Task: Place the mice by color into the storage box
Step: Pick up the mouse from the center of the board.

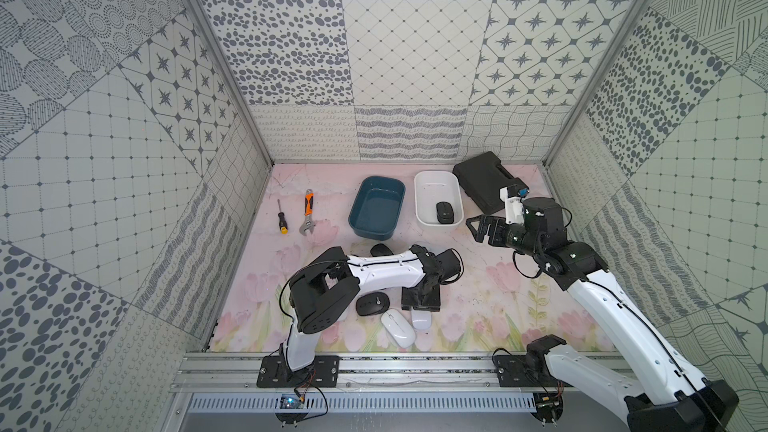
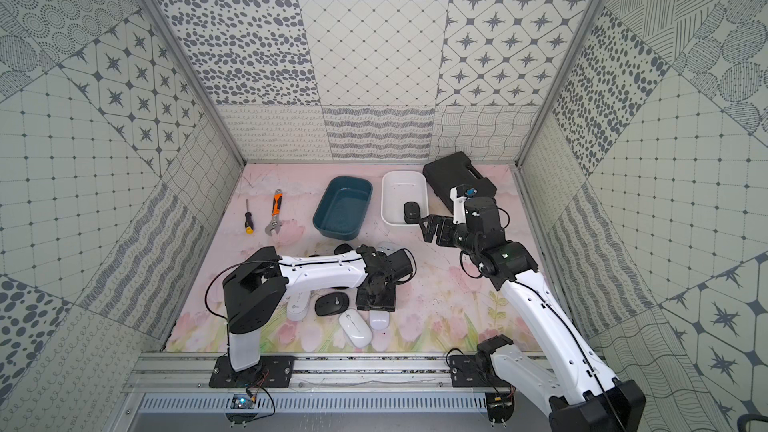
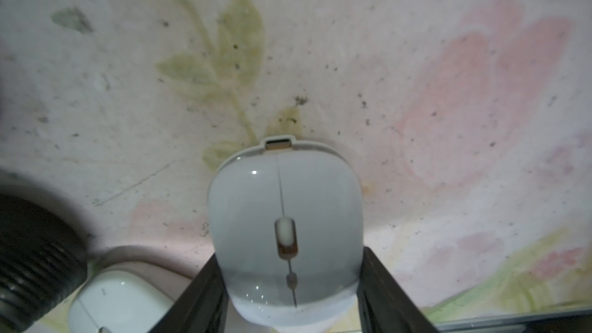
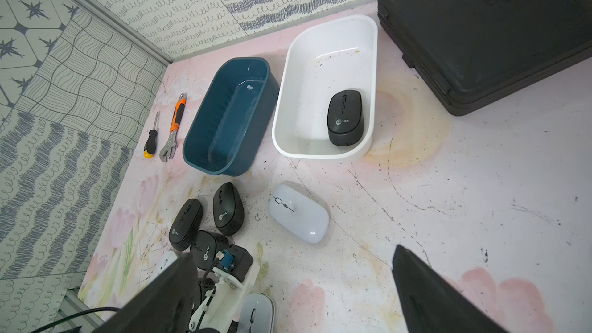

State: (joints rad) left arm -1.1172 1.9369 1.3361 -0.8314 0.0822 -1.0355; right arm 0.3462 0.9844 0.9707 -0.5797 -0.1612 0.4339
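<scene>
Left wrist view: white mouse taken by its flanks

Left gripper (image 3: 291, 249) has its jaws against both long sides of the white mouse (image 3: 285, 193), clamped on it as far as this view shows. The mouse lies on the worktop (image 3: 448, 123), its charging port pointing away from the jaws. I judge it light, rigid and glossy, so slippery; low on the straight flanks is the sound hold. Right gripper (image 4: 293, 253) hangs empty, jaws wide apart. The white shell shows no writing. Ahead of the right jaws, the black mouse (image 4: 344, 116) in the white box (image 4: 320, 43) bears a logo ending "coo".
</scene>
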